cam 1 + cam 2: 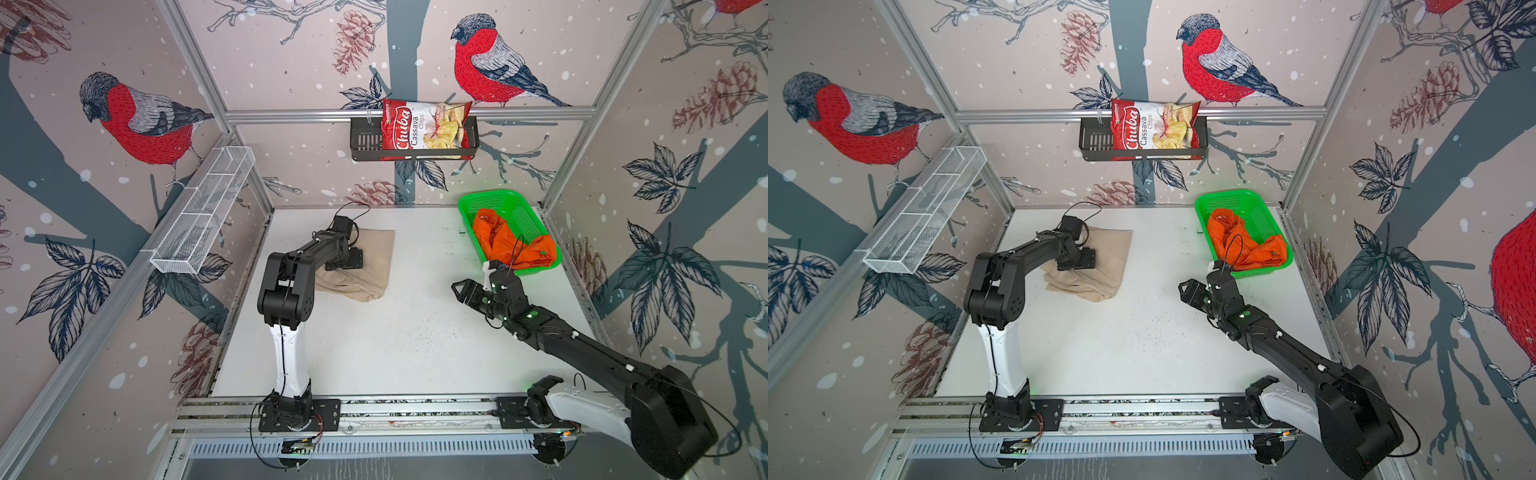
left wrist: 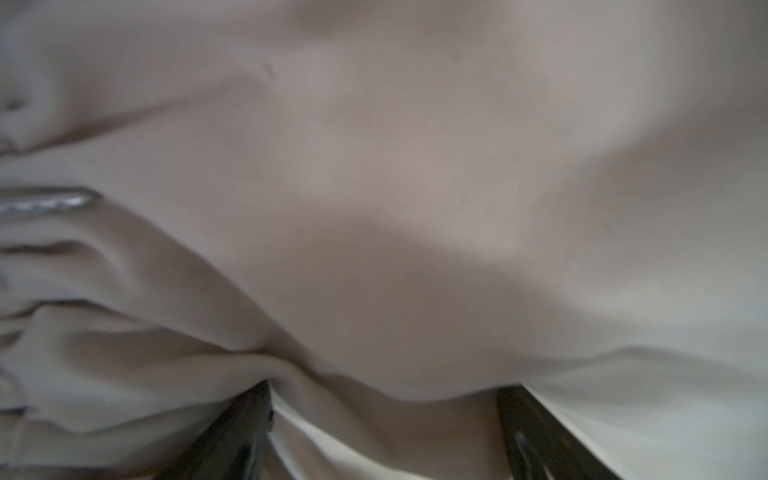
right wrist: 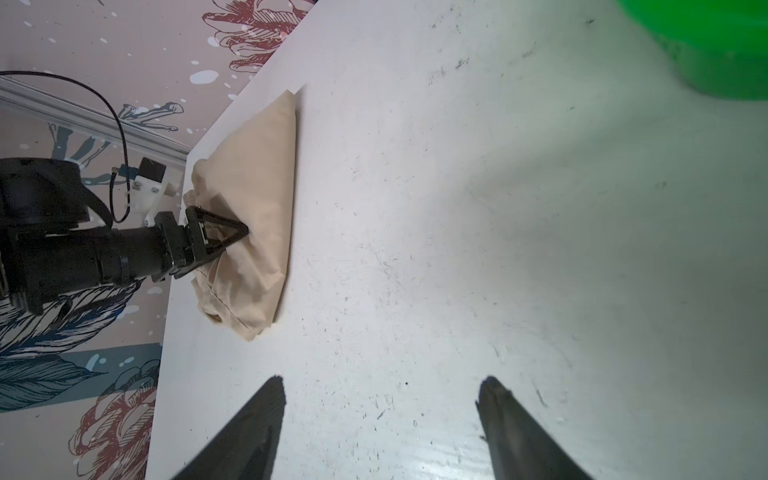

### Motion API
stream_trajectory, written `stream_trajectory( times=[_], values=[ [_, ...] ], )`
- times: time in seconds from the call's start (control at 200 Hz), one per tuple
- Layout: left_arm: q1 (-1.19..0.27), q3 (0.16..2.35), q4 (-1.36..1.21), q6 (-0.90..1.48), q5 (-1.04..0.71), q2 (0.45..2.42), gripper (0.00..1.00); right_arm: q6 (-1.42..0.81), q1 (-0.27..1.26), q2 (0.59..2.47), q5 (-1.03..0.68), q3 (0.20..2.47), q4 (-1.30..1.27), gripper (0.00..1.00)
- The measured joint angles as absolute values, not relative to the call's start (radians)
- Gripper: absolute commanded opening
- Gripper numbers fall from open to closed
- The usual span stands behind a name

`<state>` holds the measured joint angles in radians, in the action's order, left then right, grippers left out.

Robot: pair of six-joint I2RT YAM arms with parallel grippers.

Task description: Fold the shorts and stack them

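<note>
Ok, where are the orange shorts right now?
In both top views the orange shorts lie bunched inside the green basket at the far right corner of the table, apart from the beige shorts on the left.

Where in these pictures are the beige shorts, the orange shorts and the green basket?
beige shorts (image 1: 376, 257): a top view, flat folded panel.
orange shorts (image 1: 494, 237): a top view, bunched middle.
green basket (image 1: 486, 201): a top view, far mesh wall.

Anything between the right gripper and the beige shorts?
No. Bare scuffed tabletop from the right gripper to the beige shorts, clearest in the right wrist view.
</note>
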<state>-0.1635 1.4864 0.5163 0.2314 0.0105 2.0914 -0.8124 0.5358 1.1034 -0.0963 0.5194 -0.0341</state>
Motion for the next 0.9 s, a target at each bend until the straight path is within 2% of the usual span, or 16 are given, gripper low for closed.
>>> stream_trajectory(
  times=[0.32, 0.595, 0.75, 0.901],
  values=[
    [-0.015, 1.746, 0.62, 0.164, 0.048, 2.25, 0.85, -0.811, 0.519, 1.034, -0.109, 0.453, -0.039, 0.75],
    [0.01, 1.984, 0.76, 0.097, 0.078, 2.36, 0.85, -0.808, 0.493, 1.015, -0.109, 0.447, -0.032, 0.75],
    [0.004, 2.011, 0.808, 0.097, 0.076, 2.302, 0.85, -0.786, 0.482, 1.023, -0.109, 0.467, -0.02, 0.75],
    [-0.066, 1.959, 0.812, 0.106, 0.076, 2.11, 0.85, -0.741, 0.461, 1.031, -0.109, 0.549, 0.02, 0.75]
  ],
)
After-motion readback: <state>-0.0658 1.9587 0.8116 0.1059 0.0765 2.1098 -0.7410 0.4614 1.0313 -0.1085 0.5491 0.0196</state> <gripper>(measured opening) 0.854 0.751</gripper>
